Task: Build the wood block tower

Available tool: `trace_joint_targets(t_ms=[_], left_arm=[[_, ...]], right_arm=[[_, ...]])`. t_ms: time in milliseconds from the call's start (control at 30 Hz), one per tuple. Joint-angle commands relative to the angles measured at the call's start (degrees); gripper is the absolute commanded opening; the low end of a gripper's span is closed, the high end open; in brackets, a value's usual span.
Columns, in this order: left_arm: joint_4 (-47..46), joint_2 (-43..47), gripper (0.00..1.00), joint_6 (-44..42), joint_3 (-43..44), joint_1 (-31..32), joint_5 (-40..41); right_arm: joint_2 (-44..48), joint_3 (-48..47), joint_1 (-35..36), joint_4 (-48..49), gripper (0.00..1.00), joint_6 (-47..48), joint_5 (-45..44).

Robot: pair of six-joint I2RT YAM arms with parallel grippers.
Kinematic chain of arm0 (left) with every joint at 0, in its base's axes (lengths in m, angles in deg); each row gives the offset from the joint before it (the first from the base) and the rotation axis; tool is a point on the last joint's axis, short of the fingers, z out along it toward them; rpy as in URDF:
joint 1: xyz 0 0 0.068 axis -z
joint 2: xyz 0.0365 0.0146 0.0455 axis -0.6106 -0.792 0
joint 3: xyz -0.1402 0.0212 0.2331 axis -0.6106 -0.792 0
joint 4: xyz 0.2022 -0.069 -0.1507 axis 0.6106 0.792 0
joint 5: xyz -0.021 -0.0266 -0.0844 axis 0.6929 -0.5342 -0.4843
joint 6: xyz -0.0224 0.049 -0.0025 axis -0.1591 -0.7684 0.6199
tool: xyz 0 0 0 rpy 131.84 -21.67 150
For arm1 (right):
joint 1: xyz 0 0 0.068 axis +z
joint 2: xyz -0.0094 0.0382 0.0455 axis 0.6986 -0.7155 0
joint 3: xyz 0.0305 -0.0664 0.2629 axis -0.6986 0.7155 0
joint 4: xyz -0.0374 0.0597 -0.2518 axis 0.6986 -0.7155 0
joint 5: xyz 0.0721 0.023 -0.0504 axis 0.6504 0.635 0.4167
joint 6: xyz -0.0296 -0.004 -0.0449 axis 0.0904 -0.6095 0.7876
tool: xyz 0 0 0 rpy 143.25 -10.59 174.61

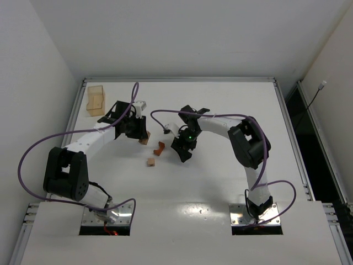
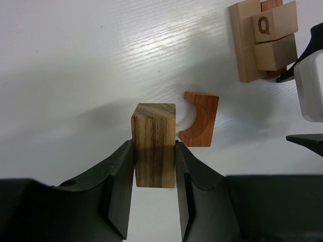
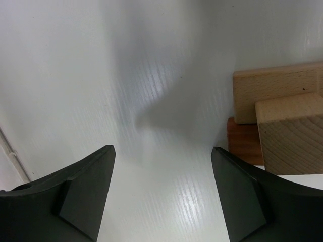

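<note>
Left gripper [image 2: 154, 154], low in its wrist view, is clamped on a dark streaked wooden block [image 2: 154, 126], the wood block tower [image 2: 265, 40] sits upper right, and the right gripper [image 3: 162, 151] stands with jaws apart over the white table [image 3: 126, 60].

Counted: two arms [image 1: 91, 141], one box [image 1: 96, 99], one tower [image 2: 267, 30], two loose blocks: one arch [image 2: 199, 118], one striped block [image 2: 154, 143].

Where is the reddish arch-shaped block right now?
In the left wrist view the reddish arch block lies on the table, just right of the striped block gripped by the left end effector, with the wood block tower beyond it.
</note>
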Motion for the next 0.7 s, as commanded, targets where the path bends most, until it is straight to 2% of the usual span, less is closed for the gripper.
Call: trace_joint_targets(t_ms=[0,300,400,533,667], left_arm=[[-1.9,-0.1,0.00,-0.5,2.4,-0.6,-1.3],[-1.9,-0.1,0.00,-0.5,2.4,-0.6,-1.3],[-1.9,-0.1,0.00,-0.5,2.4,-0.6,-1.3],[-1.9,-0.1,0.00,-0.5,2.4,-0.6,-1.3],[-1.9,-0.1,0.00,-0.5,2.4,-0.6,-1.8]], right_arm=[[-0.5,-2.1,-0.3,1.7,0.75,-0.5,0.0],[-0.5,-2.1,-0.3,1.7,0.73,-0.5,0.5],[-0.5,-2.1,-0.3,0.6,0.69,0.1,1.8],[0.6,-1.5,0.3,-2.1,0.53,2.4,4.4],[4.7,2.6,2.3,-1.5,0.46,2.4,5.7]])
